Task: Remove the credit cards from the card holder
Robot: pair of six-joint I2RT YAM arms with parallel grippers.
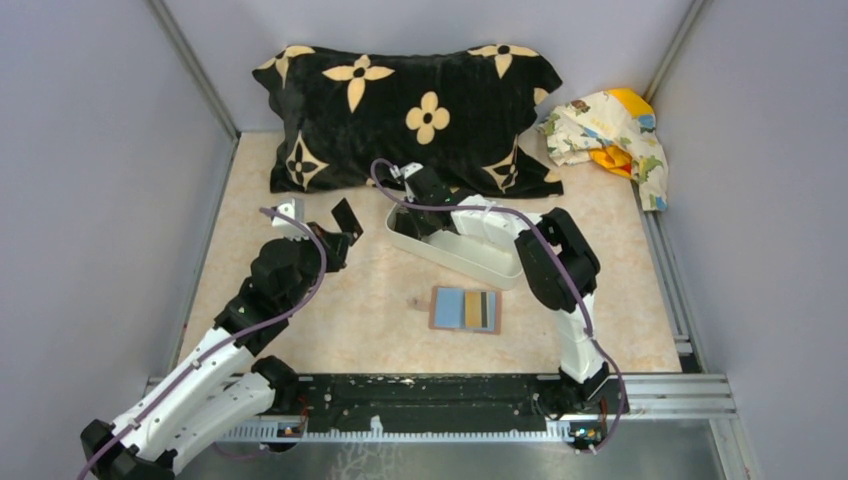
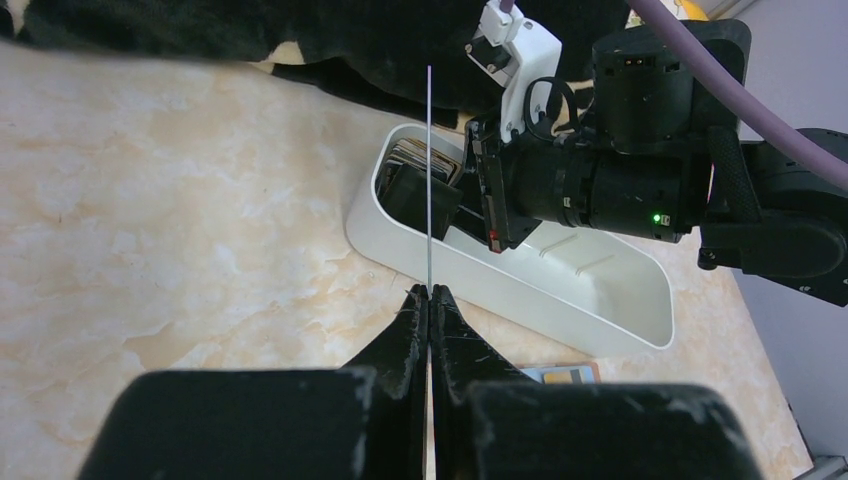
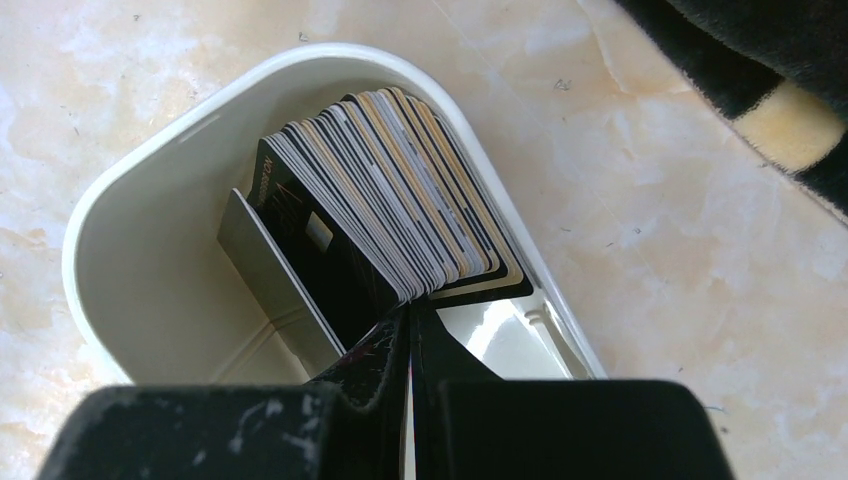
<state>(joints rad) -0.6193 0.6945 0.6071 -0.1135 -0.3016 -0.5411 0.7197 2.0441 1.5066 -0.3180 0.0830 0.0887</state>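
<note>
Right now the left gripper (image 2: 430, 292) is clamped on one thin card (image 2: 429, 180), held edge-on over the table (image 1: 380, 300). The right gripper (image 3: 411, 312) is closed too, its tips against the card stack (image 3: 400, 200) standing inside the white tray (image 3: 330, 52). The card holder (image 1: 466, 309) lies open just in front of the tray, and a black pillow (image 1: 420, 100) crowds in behind it.

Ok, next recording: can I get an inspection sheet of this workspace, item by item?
Surface: beige marbled table, no spills seen.
Job's things: card holder lies open near the front, tan and dark cards showing in it; stack of cards stands in the white tray.
Clutter: black pillow and patterned cloth at the back.
Grippers: left gripper shut on a single card; right gripper shut inside the tray, at the stack.
Cables: purple cables along the arms, no snag seen.
Surroundings: grey walls.
</note>
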